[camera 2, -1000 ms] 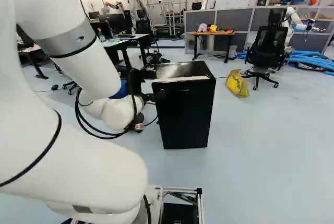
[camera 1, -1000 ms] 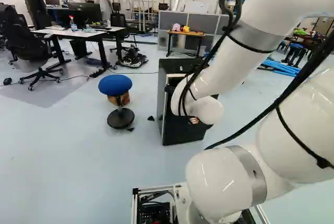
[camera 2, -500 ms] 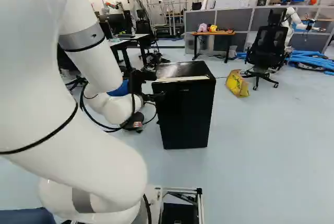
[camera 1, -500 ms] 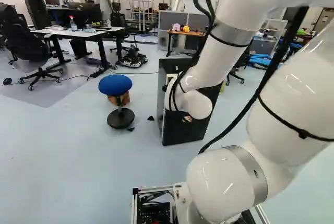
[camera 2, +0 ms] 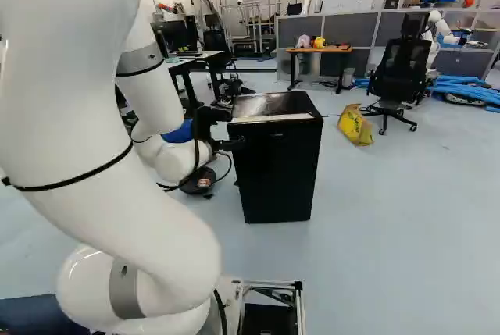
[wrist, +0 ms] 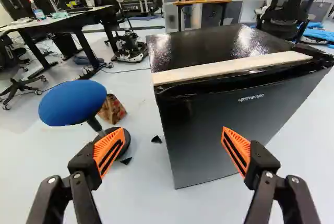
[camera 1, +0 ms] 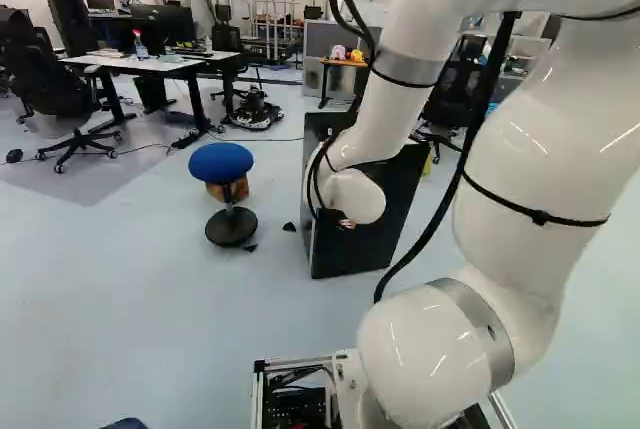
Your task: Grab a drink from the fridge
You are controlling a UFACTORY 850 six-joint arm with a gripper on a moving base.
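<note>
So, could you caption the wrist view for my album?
Open gripper before a black fridge, blue stool nearby.

The base views faced ahead and slightly down from behind the pincer (camera 2: pixel 237 144), left and right; the wrist view (much nearer) looked along it; all three shared the fridge (camera 2: pixel 277 171) ahead of it.

I count in total one black box-shaped fridge (camera 2: pixel 277 171), one stool with round blue seat (camera 1: pixel 221 161), one yellow plastic bag (camera 2: pixel 355 126), one wooden-topped table (camera 2: pixel 319 50), one spray bottle with red head (wrist: pixel 37 11), two small black triangular pieces (wrist: pixel 156 139), and one black gripper (camera 2: pixel 237 144) with two slotted orange pads (wrist: pixel 108 151).
</note>
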